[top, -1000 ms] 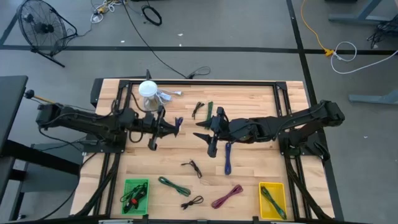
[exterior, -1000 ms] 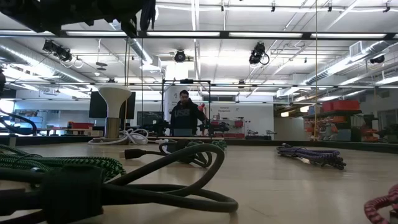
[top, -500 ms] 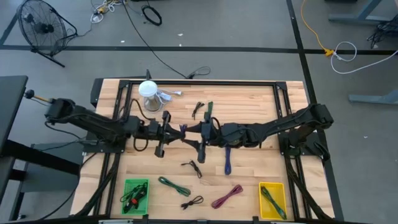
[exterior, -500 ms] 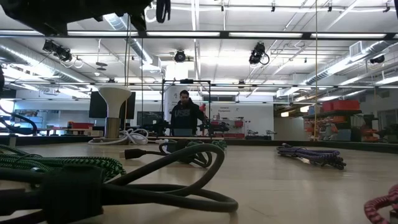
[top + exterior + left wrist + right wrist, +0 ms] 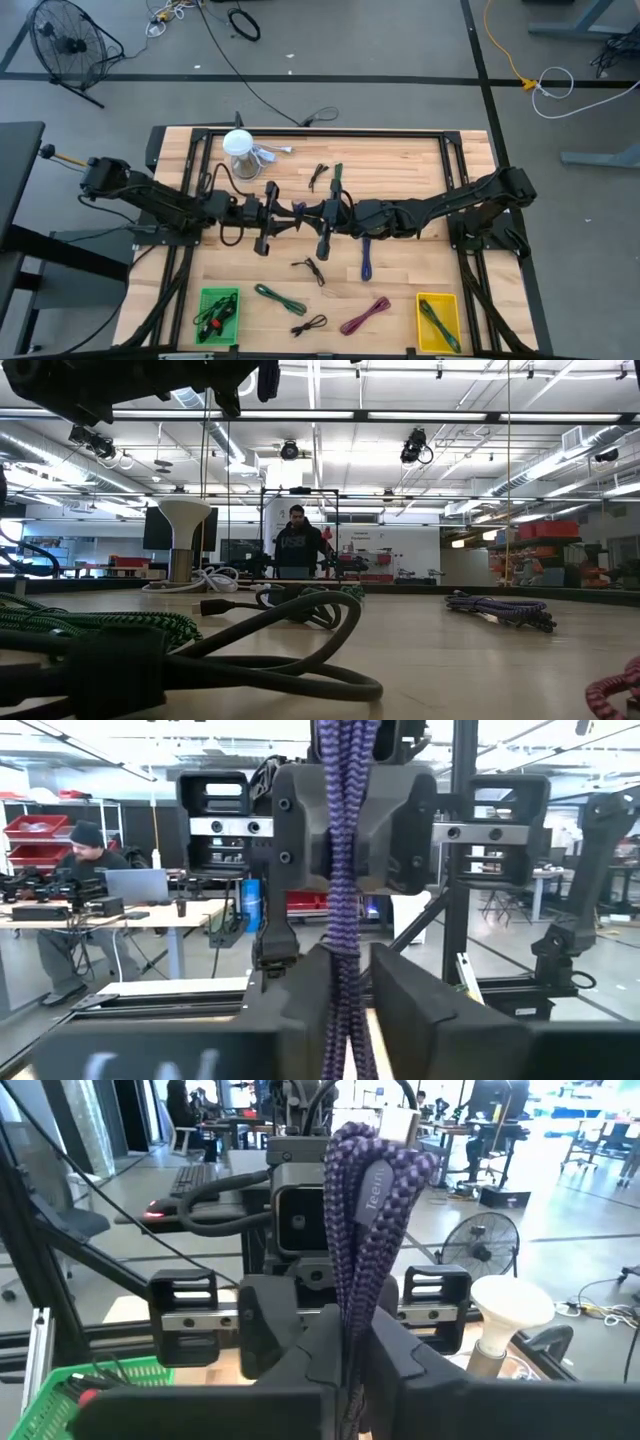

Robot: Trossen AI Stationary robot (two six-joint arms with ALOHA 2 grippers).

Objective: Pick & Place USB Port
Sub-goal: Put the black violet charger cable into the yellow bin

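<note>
Presently the purple braided cable [image 5: 368, 1230] hangs mid-air above the bench [image 5: 400, 160], between both arms. Right pincer [image 5: 350, 1342] clenched on it; left pincer [image 5: 345, 982] loosening. Light, limp; grip bundled middle.

Left tool [image 5: 283, 213] and right tool [image 5: 312, 215] meeting mid-table, cable [image 5: 298, 211] between them, bins at front corners

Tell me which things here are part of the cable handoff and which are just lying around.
In the job:
purple braided cable, passing between both arms
right claw, shut on it
left claw, around it
yellow bin

Lying about:
green bin
white lamp
green cable
pink cable
black cable
</note>
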